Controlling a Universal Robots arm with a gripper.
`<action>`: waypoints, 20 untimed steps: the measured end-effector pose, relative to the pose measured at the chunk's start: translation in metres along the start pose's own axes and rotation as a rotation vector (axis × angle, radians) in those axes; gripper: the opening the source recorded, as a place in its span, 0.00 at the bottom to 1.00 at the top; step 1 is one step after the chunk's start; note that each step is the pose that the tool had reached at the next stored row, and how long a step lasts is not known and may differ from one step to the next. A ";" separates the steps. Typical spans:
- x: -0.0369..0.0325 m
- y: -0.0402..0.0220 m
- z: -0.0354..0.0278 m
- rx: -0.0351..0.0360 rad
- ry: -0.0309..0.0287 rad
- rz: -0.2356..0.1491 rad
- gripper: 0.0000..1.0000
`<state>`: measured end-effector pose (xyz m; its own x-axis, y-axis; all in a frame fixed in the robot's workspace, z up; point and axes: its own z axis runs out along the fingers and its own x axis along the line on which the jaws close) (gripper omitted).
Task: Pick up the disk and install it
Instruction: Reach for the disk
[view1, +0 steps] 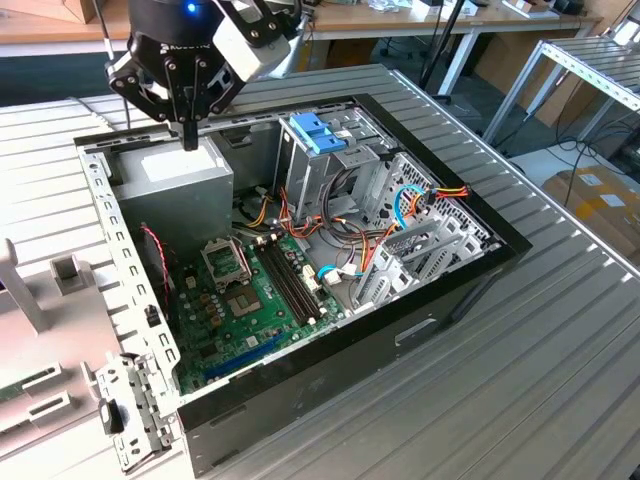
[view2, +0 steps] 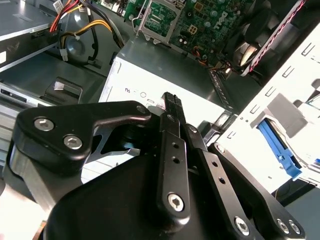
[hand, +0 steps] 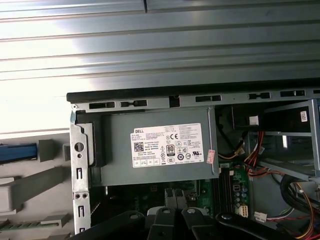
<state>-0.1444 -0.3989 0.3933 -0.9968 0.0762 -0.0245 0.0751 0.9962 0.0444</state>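
Arm: the gripper (view1: 190, 138) is pointing straight down over the power-supply box (view1: 185, 175) in the open case (view1: 430, 310).
Grip: the fingers (view2: 170, 130) are pressing together, holding nothing.
Task item: the disk (hand: 17, 152) is sitting on the pale fixture (hand: 35, 175) beside the case, its blue edge showing in the first wrist view.
Exterior view: is showing the blue latch (view1: 315, 132).

- Exterior view: up high, angled down on the open PC case (view1: 330, 365).
- First wrist view: close, straight down on the power supply (hand: 160, 145).
- Second wrist view: looks past the gripper (view2: 170, 100) at that same power supply.
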 end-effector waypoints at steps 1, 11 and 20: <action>0.0003 0.0000 0.0000 0.0000 0.0000 0.000 0.11; 0.0049 -0.0004 -0.0001 0.0000 0.0000 0.000 0.11; 0.0087 -0.0007 -0.0002 0.0000 0.0000 0.000 0.11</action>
<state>-0.1531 -0.3989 0.3933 -0.9968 0.0762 -0.0245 0.0751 0.9962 0.0443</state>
